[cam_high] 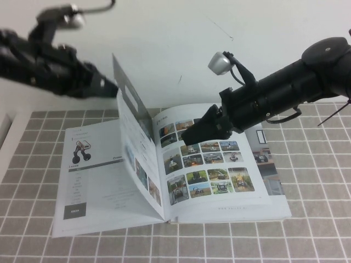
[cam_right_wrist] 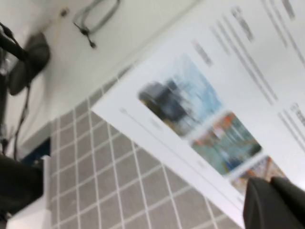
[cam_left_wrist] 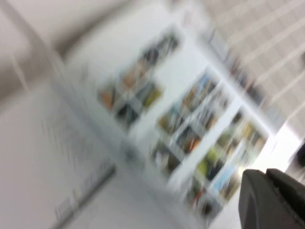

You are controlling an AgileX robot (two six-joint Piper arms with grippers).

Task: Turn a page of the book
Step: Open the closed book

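The book [cam_high: 104, 197] lies open on the grey tiled mat. Its left leaf shows a white-and-red robot [cam_high: 82, 150] and its right leaf a grid of colour photos [cam_high: 211, 164]. The page [cam_high: 134, 118] stands almost upright over the spine, with its top corner high. My left gripper [cam_high: 114, 89] is shut, its tip against the page's upper far edge. No leaf shows between its fingers in the left wrist view [cam_left_wrist: 267, 179]. My right gripper [cam_high: 186, 135] is shut and hovers over the grid leaf, pointing at the page from the right. In the right wrist view [cam_right_wrist: 271, 183] it faces the page's photo side [cam_right_wrist: 200, 105].
The grey tiled mat [cam_high: 307, 219] reaches well beyond the book in front and to the right. A bare white tabletop [cam_high: 181, 49] lies behind it. Lower leaves with dark pictures [cam_high: 269, 159] stick out at the book's right edge.
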